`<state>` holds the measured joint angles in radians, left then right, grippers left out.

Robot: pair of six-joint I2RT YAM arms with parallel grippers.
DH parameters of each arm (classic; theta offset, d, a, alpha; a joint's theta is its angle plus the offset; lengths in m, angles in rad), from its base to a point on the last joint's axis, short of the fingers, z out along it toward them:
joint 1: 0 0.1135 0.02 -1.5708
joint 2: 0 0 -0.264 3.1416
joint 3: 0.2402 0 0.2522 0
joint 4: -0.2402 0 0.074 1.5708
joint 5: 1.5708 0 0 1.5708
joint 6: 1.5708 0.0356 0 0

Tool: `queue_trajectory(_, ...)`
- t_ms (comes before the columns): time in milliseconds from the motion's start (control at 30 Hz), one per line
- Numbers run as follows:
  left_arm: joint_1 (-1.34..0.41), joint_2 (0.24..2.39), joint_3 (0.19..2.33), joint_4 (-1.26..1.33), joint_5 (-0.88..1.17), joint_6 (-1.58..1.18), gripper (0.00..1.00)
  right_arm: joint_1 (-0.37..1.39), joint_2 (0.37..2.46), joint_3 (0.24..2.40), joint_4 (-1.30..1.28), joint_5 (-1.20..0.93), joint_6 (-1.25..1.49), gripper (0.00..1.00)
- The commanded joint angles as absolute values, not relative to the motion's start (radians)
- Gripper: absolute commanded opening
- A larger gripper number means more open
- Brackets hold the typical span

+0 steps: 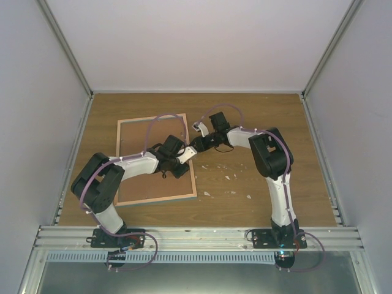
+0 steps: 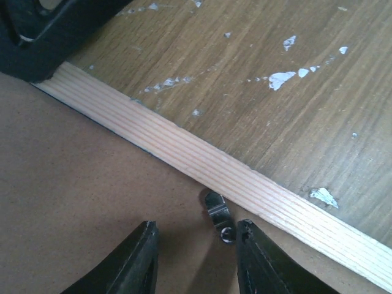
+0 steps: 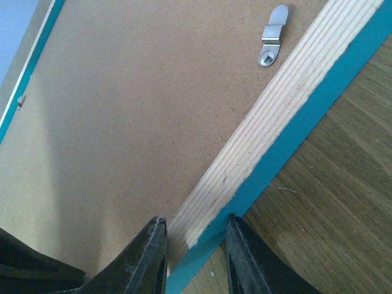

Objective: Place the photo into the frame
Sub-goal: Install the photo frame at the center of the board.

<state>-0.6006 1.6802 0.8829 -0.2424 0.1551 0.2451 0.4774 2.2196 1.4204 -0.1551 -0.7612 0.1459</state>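
A worn wood-grain desk (image 1: 257, 110) carries white flecks (image 1: 228, 177) scattered from its centre toward 4 o'clock. An aluminium rail (image 1: 196, 236) borders its 6 o'clock edge.

Wood-grain table (image 1: 257, 116) flecked with white chips (image 1: 228, 177), plain pale walls (image 1: 202, 43) on three sides, aluminium rails (image 1: 196, 236) along the near edge, soft even light

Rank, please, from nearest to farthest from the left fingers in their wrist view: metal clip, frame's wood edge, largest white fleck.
1. metal clip, just ahead of the left fingers
2. frame's wood edge, beyond the clip
3. largest white fleck, far upper right
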Motion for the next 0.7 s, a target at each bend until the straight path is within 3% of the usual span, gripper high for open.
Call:
queue_trajectory(0,-0.599,1.699,0.900,-0.236,0.090,0.179,0.38,0.494,2.267,1.360,-0.189,-0.666,0.143,0.25)
queue_trajectory(133,-0.582,1.702,0.923,-0.281,0.133,0.131,0.37,0.494,2.264,1.324,-0.176,-0.670,0.155,0.19)
queue_trajectory(467,-0.586,1.677,0.933,-0.338,0.223,0.117,0.29,0.495,2.253,1.252,-0.133,-0.699,0.186,0.18)
queue_trajectory(667,-0.622,1.681,0.923,-0.307,0.202,0.090,0.33,0.495,2.258,1.254,-0.126,-0.706,0.194,0.16)
